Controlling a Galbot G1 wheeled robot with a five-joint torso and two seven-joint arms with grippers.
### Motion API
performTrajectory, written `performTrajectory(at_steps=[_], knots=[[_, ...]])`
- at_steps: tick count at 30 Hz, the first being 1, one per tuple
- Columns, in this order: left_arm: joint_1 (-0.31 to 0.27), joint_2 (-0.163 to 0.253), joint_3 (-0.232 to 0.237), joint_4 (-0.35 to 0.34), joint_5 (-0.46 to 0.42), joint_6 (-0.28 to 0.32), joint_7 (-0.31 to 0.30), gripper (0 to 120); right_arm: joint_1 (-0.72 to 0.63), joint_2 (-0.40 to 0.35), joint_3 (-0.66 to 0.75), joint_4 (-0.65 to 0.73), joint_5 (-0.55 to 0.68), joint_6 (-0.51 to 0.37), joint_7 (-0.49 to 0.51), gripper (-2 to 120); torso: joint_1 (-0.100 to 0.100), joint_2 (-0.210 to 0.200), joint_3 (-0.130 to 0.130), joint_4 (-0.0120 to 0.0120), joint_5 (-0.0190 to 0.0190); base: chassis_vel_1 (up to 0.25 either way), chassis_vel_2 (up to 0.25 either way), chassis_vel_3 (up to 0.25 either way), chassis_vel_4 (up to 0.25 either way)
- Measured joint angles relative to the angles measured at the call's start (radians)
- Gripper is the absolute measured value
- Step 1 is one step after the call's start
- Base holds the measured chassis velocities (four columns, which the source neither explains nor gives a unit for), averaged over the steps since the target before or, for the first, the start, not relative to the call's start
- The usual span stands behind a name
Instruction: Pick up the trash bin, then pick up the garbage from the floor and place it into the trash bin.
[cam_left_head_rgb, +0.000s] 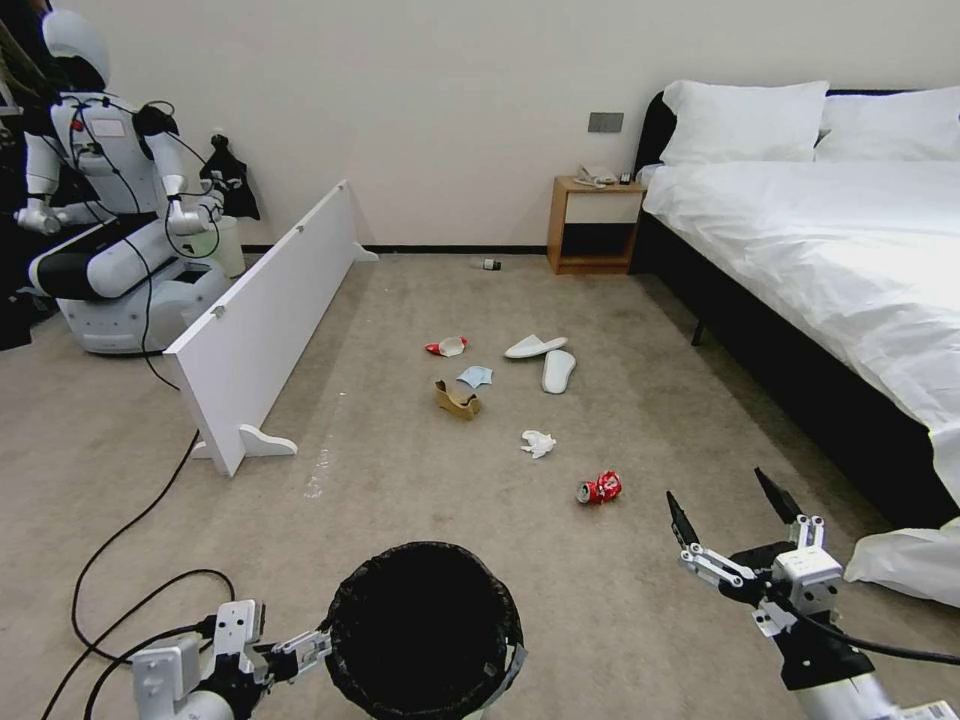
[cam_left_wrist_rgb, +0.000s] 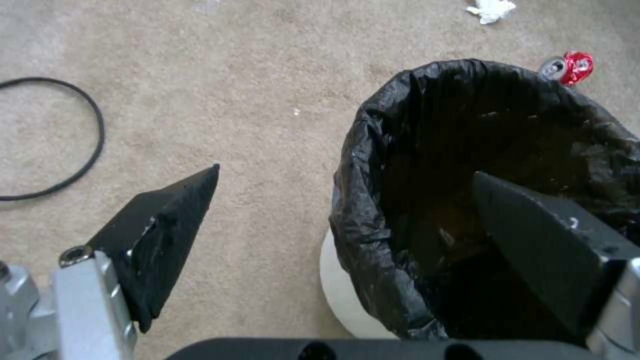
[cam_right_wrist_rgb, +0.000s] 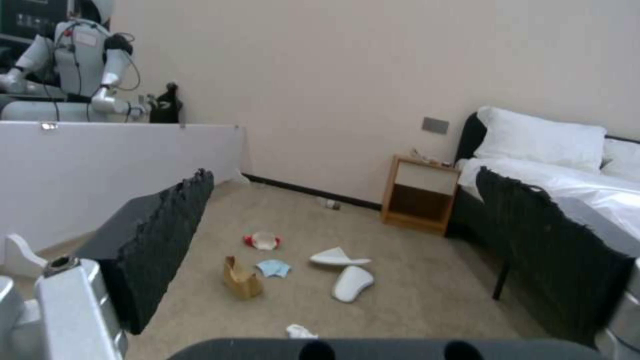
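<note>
While the left gripper (cam_left_wrist_rgb: 347, 220) is straddling the near rim of the trash bin (cam_left_head_rgb: 423, 630), its fingers are spread wide, one outside over the carpet (cam_left_head_rgb: 400, 480) and one inside the black liner, not yet pinching. To my eye, the wall should be sitting deep between them before they close, so the bag is not slipping. The right gripper (cam_left_head_rgb: 728, 515) is hovering wide apart, holding nothing, near the crushed red can (cam_left_head_rgb: 599, 487). Beyond it a tissue (cam_left_head_rgb: 538, 443), cardboard scrap (cam_left_head_rgb: 456, 400), blue mask (cam_left_head_rgb: 475, 376) and two slippers (cam_left_head_rgb: 545, 358) are lying scattered mid-floor.
</note>
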Motion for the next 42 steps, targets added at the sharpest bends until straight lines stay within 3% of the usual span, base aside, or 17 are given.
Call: performTrajectory(at_steps=[16, 22, 29, 42], knots=[[-0.075, 0.011, 0.011, 0.098, -0.056, 0.011, -0.001, 100, -0.015, 0.018, 0.001, 0.004, -0.018, 0.001, -0.005, 100, 0.0, 0.0, 0.0, 0.0, 0.0, 0.0, 0.0, 0.0, 0.0], [-0.136, 0.01, 0.065, 0.18, -0.064, 0.011, 0.001, 100, -0.026, 0.025, 0.007, 0.012, -0.026, 0.001, -0.007, 100, 0.0, 0.0, 0.0, -0.0001, -0.0001, 0.0, 0.0, 0.0, 0.0], [-0.168, 0.008, 0.103, 0.212, -0.077, 0.011, -0.003, 99, -0.034, 0.026, 0.017, 0.022, -0.026, 0.001, -0.008, 100, 0.0, 0.0, 0.0, 0.0, 0.0, 0.0, 0.0, 0.0, 0.0], [-0.184, 0.006, 0.111, 0.247, -0.079, 0.01, -0.01, 99, -0.04, 0.028, 0.018, 0.034, -0.027, 0.001, -0.011, 100, 0.0, 0.0, 0.0, 0.0, 0.0, 0.0, 0.0, 0.0, 0.0]])
